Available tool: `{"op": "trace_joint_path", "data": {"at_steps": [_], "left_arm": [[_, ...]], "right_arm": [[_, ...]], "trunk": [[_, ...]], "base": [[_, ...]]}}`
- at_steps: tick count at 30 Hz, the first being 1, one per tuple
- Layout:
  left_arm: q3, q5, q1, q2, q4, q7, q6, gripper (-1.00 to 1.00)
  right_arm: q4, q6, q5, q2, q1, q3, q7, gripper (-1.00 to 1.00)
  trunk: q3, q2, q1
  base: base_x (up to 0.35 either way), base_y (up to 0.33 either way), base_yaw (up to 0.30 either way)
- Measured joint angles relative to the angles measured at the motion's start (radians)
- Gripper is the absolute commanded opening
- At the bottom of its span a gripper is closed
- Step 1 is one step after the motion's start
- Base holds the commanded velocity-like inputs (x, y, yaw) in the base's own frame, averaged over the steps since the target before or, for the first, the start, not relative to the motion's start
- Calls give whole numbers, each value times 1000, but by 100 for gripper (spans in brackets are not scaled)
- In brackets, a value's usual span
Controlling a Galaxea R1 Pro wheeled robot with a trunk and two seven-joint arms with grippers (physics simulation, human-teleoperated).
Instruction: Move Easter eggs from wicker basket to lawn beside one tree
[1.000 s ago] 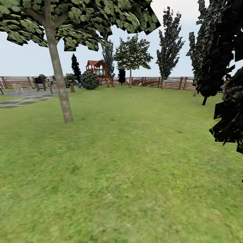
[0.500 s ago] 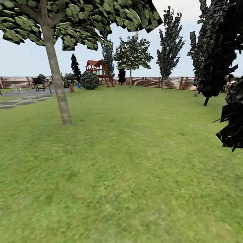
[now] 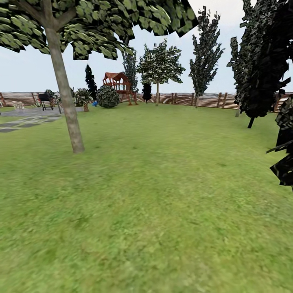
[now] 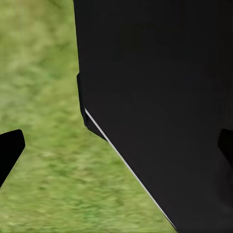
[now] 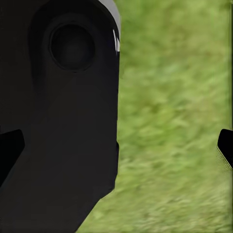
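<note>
The lawn (image 3: 154,195) of mottled green grass stretches ahead in the head view. A tree (image 3: 65,101) with a grey-brown trunk and a leafy crown stands at the left, a few metres off. The Easter eggs and the wicker basket are out of view. In the left wrist view my left gripper (image 4: 116,148) is open, its dark fingertips (image 4: 9,151) far apart, with nothing held. My right gripper (image 5: 116,145) is likewise open over grass, with its fingertips (image 5: 226,145) at the frame's edges.
More trees (image 3: 159,67) stand along the slatted fence (image 3: 203,99) at the back. Dark foliage (image 3: 264,57) crowds the right side. A rounded bush (image 3: 108,97), a red play structure (image 3: 119,83) and a paved patio (image 3: 24,120) lie far left. My own black body (image 4: 160,97) looms beside each wrist.
The whole head view has shifted: the camera moved forward, so the near tree trunk looms closer and further left, and the dark foliage slid off to the right.
</note>
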Motion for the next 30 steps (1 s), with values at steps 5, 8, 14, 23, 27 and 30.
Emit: {"op": "trace_joint_path", "data": {"at_steps": [5, 8, 14, 23, 27, 30], "left_arm": [[0, 0, 0, 0, 1, 0, 0, 100], [0, 0, 0, 0, 0, 0, 0, 100], [0, 0, 0, 0, 1, 0, 0, 100], [0, 0, 0, 0, 0, 0, 0, 100], [0, 0, 0, 0, 1, 0, 0, 100], [0, -1, 0, 0, 0, 0, 0, 100]], "right_arm": [[0, 0, 0, 0, 0, 0, 0, 100], [0, 0, 0, 0, 0, 0, 0, 100], [0, 0, 0, 0, 0, 0, 0, 100], [0, 0, 0, 0, 0, 0, 0, 100], [0, 0, 0, 1, 0, 0, 0, 100], [0, 1, 0, 1, 0, 0, 0, 100]], "trunk": [[0, 0, 0], [0, 0, 0], [0, 0, 0], [0, 0, 0], [0, 0, 0], [0, 0, 0]], "base": [[335, 0, 0], [335, 0, 0], [335, 0, 0], [335, 0, -3], [335, 0, 0], [335, 0, 0]]}}
